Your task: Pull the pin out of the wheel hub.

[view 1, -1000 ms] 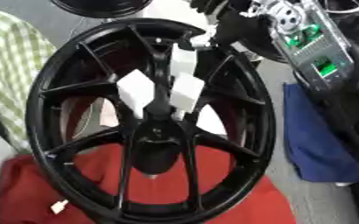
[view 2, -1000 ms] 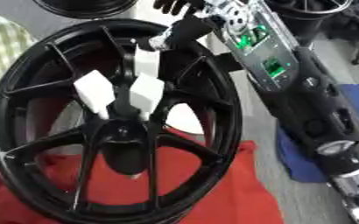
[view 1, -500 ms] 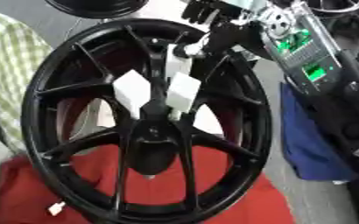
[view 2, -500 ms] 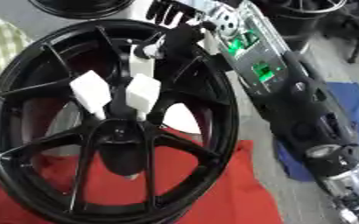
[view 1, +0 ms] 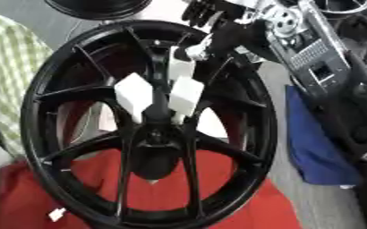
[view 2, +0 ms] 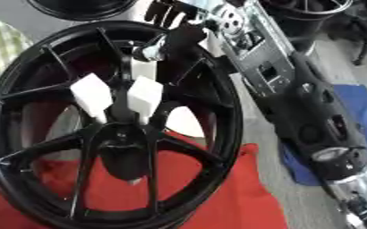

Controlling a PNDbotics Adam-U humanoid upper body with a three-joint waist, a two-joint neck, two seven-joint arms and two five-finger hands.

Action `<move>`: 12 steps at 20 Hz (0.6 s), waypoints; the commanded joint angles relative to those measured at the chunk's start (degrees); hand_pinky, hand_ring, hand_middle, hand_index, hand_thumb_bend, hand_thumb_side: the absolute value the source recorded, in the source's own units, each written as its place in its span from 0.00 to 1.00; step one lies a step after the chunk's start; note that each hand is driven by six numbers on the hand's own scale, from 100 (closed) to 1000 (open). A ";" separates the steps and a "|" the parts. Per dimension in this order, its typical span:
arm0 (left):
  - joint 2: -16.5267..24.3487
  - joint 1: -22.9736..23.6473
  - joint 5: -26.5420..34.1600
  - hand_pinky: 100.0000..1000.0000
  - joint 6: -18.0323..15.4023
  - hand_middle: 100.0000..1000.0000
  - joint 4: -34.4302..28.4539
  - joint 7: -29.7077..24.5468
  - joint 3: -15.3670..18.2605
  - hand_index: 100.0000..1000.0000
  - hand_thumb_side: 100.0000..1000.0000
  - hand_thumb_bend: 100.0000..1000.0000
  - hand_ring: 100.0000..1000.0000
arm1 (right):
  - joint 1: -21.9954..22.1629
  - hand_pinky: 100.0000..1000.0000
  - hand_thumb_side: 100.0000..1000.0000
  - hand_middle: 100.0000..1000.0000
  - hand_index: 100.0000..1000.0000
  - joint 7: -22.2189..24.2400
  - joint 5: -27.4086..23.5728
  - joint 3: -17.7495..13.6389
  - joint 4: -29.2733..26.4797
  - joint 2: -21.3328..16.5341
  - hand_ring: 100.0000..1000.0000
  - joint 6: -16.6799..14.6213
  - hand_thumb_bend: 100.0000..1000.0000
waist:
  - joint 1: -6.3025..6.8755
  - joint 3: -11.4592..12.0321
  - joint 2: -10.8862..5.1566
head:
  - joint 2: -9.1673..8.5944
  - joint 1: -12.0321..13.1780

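Observation:
A black multi-spoke wheel hub (view 1: 77,179) lies on a red cloth and fills most of both views. Two white blocks (view 1: 133,92) (view 1: 186,93) sit on either side of a spoke just above the hub's centre (view 1: 157,134). My right hand (view 2: 180,33) comes in from the upper right and hangs over the far part of the rim. The dark tip of one silvery-white finger touches a third white block. How deep that block's lower end sits is hidden by the spoke. My left hand shows in no view.
The red cloth (view 1: 241,210) lies under the wheel's near half, with a small white tag (view 1: 57,214) on it. A blue cloth (view 1: 316,152) lies to the right and a green-checked cloth (view 1: 6,71) to the left. Another black wheel (view 1: 100,6) stands at the far edge.
My right hand has hardly moved, and the forearm lies at about the same slant along the right side. The wheel and the white blocks have stayed put.

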 commanded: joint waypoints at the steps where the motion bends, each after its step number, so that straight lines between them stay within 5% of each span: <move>1: 0.86 -0.52 -0.13 0.47 -0.16 0.57 -0.59 -0.27 -0.08 0.69 0.88 0.01 0.60 | -1.38 0.65 0.22 0.64 0.73 -2.10 -0.71 -1.90 -4.26 -1.54 0.75 0.95 0.49 | 0.71 -0.01 -0.97 | -0.77 -0.46; 7: 0.90 -0.55 -0.12 0.47 -0.14 0.57 -0.70 -0.27 0.00 0.69 0.88 0.01 0.60 | -0.50 0.66 0.22 0.64 0.73 -0.65 0.60 -1.74 -12.09 -2.28 0.75 1.94 0.49 | 0.78 -0.13 -0.97 | -0.69 -0.80; 12: 0.85 -0.65 -0.06 0.47 -0.12 0.57 -0.78 -0.28 -0.02 0.69 0.88 0.01 0.60 | 1.03 0.67 0.20 0.65 0.74 1.02 1.16 -1.69 -12.36 -2.25 0.76 2.25 0.49 | 0.78 -0.02 -0.86 | -0.95 -0.74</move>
